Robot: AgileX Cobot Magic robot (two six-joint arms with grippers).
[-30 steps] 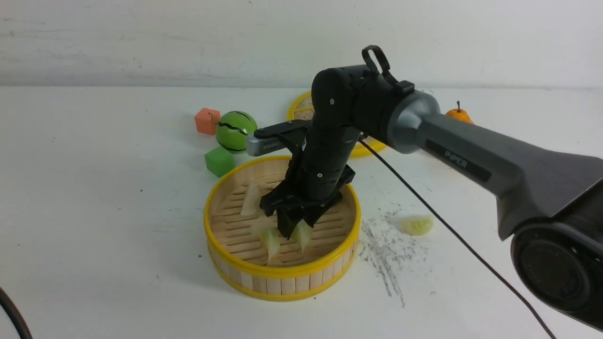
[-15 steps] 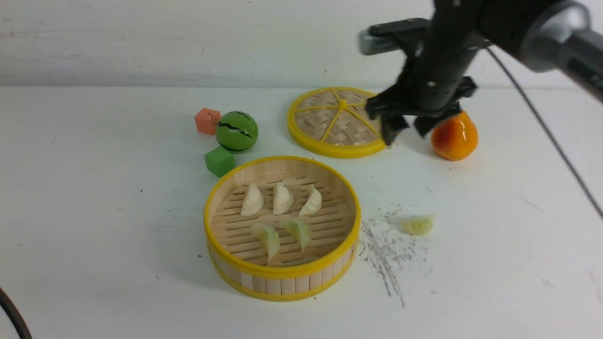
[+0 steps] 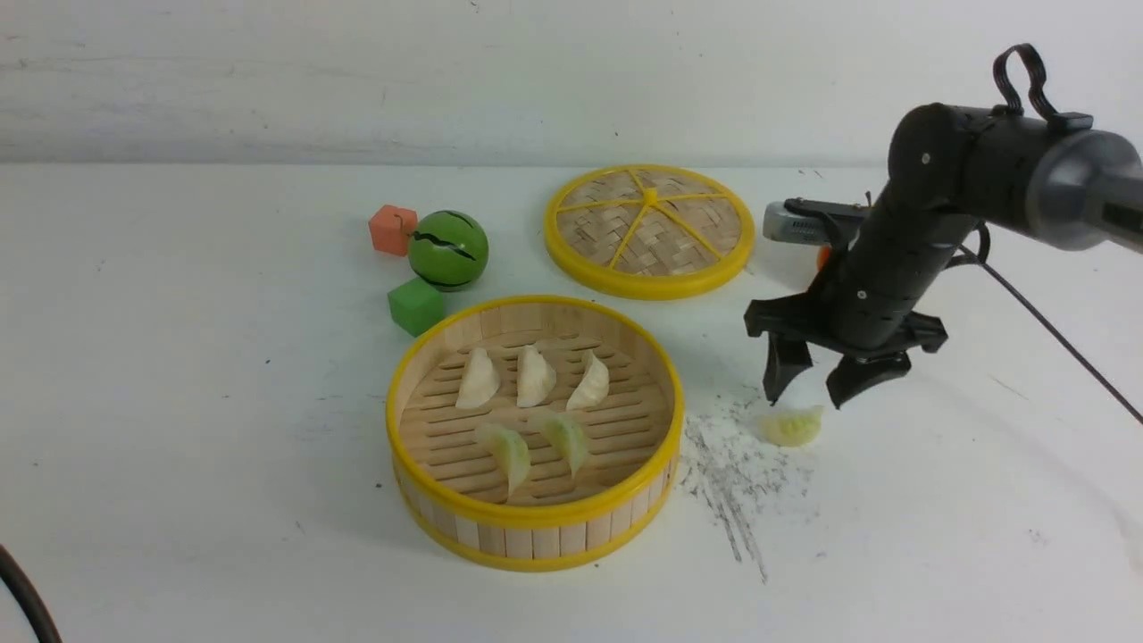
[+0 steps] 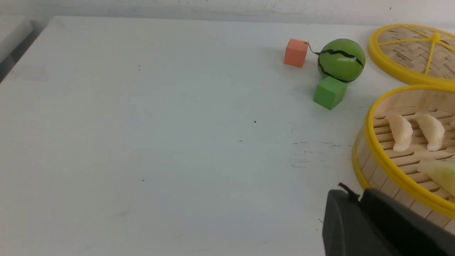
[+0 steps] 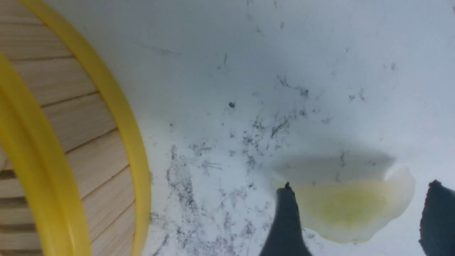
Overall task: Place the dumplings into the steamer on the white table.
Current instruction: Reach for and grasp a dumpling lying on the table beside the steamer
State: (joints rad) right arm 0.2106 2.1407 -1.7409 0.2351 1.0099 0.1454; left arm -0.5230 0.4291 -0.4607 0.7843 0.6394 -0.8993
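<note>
Right wrist view has my right gripper (image 5: pixel 360 186) spread wide over the one green dumpling (image 5: pixel 348 206) left on the white table (image 5: pixel 320 53), near the steamer (image 5: pixel 117 106). My worry: one finger (image 5: pixel 286 220) looks lined up over its edge, so dropping straight down could squash or flick it. Tabletop looks slick, scuffed with grey scratches (image 5: pixel 249 142); plain white wall (image 3: pixel 357 71) behind, open space around.

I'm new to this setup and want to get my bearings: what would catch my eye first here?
The black right gripper stands out, jaws open, poised just above a lone pale green dumpling lying on the white table beside the grey scratch marks. Next comes the yellow-rimmed bamboo steamer at centre, holding five dumplings, three cream and two green, with its woven lid lying flat behind it.
</note>
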